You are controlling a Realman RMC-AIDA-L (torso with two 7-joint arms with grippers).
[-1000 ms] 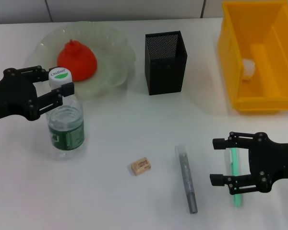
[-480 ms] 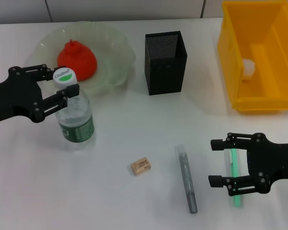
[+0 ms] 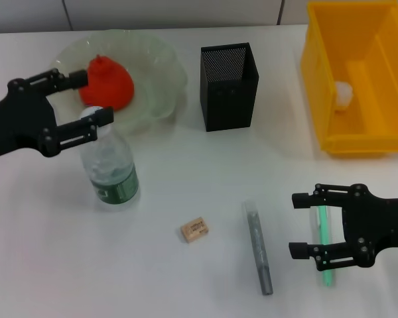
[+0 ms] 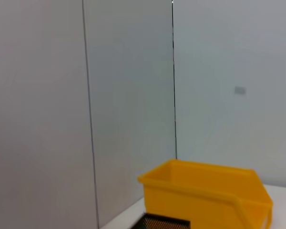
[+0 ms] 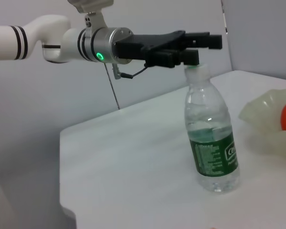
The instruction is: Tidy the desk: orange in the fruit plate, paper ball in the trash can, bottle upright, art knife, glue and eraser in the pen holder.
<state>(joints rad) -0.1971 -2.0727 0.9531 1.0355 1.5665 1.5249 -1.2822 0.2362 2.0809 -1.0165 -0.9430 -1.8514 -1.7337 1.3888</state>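
The bottle [image 3: 113, 171] [image 5: 212, 143] stands upright on the desk [image 3: 186, 172], in front of the fruit plate [image 3: 156, 73]. My left gripper [image 3: 91, 97] [image 5: 205, 48] is open just above its cap, holding nothing. The orange [image 3: 107, 83] lies in the fruit plate. The paper ball [image 3: 343, 95] is in the trash can [image 3: 318, 86]. The eraser [image 3: 194, 229] lies loose at front centre. My right gripper [image 3: 304, 224] hovers open over a thin green stick [image 3: 326, 252]. A grey stick [image 3: 258, 248] lies beside it. Which stick is the art knife and which the glue, I cannot tell.
The pen holder [image 3: 229, 86] stands at the back centre between plate and trash can, its inside not visible. The left wrist view shows only the trash can [image 4: 205, 195], the pen holder's rim [image 4: 164, 222] and a wall.
My left gripper carried the bottle rightward and released it. It now sits higher, above the cap, with the bottle free. The right gripper has barely moved.
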